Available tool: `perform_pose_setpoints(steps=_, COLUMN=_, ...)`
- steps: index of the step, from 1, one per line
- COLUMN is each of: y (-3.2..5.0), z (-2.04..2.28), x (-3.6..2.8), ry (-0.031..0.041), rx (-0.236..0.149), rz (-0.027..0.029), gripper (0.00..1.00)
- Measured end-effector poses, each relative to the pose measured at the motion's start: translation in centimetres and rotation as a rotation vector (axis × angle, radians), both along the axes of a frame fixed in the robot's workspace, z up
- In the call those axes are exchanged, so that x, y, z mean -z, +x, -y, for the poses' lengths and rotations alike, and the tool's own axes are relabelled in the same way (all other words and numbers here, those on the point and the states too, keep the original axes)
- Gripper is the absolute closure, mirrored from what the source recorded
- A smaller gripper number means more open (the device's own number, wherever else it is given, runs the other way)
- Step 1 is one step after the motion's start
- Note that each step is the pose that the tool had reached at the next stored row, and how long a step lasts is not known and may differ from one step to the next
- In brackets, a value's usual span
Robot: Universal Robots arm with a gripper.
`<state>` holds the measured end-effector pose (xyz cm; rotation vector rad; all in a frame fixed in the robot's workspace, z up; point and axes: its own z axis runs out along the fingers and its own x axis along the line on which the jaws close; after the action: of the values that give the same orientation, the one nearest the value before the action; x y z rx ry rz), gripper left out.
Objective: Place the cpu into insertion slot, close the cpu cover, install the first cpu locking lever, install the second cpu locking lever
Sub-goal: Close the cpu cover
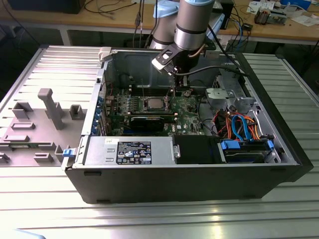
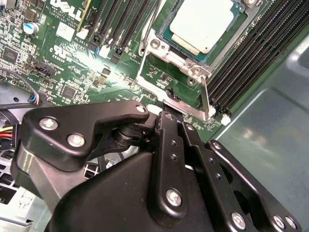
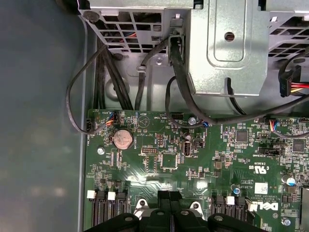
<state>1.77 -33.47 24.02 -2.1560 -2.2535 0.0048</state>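
**Gripper closed at the edge of the seated cpu**

Exterior view: the arm (image 1: 192,22) reaches down into the open computer case (image 1: 199,174). Its gripper (image 1: 174,88) hangs just beside the insertion slot (image 1: 152,104), on the exterior view's right of it. The cpu (image 1: 153,103) lies flat inside that slot, silver top up. A grey plastic fixture (image 1: 50,107) stands well apart from the slot, outside the case on the exterior view's left.

Second wrist view: the cpu (image 2: 203,21) sits within the insertion slot (image 2: 145,79), and the cpu cover (image 2: 183,55) frames it. The cover looks to be down over the chip, though I cannot tell whether it lies fully flat. The gripper (image 2: 176,121) is just beside the slot's rim with its fingers (image 2: 166,130) drawn together, and nothing can be seen between them. Long black memory slots (image 2: 251,53) run alongside the insertion slot.

First wrist view: the gripper (image 3: 170,195) has its fingertips pressed against each other above the green motherboard (image 3: 193,164). A coin battery (image 3: 122,139), black cables (image 3: 77,96) and a metal drive cage (image 3: 227,48) lie beyond them.
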Motion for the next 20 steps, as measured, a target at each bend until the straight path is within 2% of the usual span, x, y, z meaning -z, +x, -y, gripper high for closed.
perform_pose_setpoints(steps=20, y=-0.67, z=0.00, x=0.16, ry=0.0000, rx=0.000, rz=-0.0017, gripper=0.89)
